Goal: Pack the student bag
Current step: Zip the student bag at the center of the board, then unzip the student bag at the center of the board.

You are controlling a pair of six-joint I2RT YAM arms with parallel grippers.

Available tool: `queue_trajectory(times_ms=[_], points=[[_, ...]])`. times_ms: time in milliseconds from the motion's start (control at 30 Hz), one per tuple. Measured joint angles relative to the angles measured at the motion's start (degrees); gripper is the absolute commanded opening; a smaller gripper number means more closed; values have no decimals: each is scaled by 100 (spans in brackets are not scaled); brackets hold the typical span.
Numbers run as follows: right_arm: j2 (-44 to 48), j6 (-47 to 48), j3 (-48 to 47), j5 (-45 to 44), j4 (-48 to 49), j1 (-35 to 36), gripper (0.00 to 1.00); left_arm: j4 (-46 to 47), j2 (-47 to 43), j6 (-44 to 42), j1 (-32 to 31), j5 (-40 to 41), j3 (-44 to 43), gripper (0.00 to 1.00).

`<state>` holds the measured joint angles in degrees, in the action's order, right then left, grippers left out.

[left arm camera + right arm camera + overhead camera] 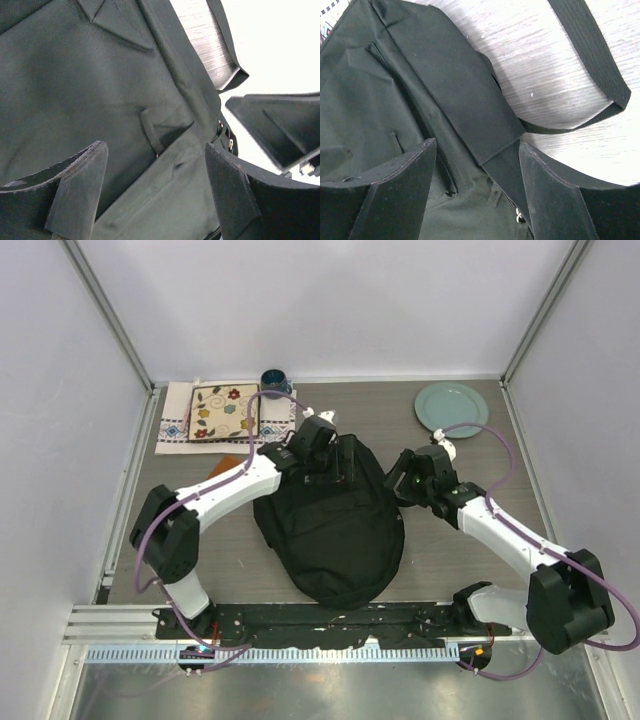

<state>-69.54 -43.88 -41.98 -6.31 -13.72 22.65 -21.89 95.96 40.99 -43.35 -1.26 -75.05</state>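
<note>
We find the student bag (330, 530) flat on the bench (430, 550), beneath both hands. The left hand (155, 195) and right hand (477, 192) are spread, pinching nothing. A patterned book (224, 412) and a mug (275, 382) lie beyond the left hand, and a plate (451, 408) beyond the right. The bag's contents are hidden.

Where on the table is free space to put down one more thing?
Bare table lies between mug and plate at the far edge, and between bag and right arm nearer. Crowded: far left with the cloth, and the bag's far end under left gripper and right gripper.
</note>
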Motion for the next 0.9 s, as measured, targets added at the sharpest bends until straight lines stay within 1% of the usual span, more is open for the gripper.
queue_trajectory(times_ms=[167,300,467,600,633,767,900], points=[[195,-2,302,199,48,-39,72,-328,595,59,-20,-9,-656,77],[361,-7,437,289,55,-39,72,-728,962,59,-111,293,-1193,76],[581,-37,573,302,81,-39,72,-1196,1196,66,-282,710,-1534,71],[699,-66,684,299,85,-39,72,-1502,1392,70,-365,918,-1690,68],[728,-72,706,299,83,-39,72,-1543,1432,79,-385,946,-1698,67],[782,-107,730,302,85,-39,71,-1692,1580,125,-428,1060,-1738,52],[815,-111,730,304,85,-39,71,-1803,1650,173,-437,1161,-1816,51]])
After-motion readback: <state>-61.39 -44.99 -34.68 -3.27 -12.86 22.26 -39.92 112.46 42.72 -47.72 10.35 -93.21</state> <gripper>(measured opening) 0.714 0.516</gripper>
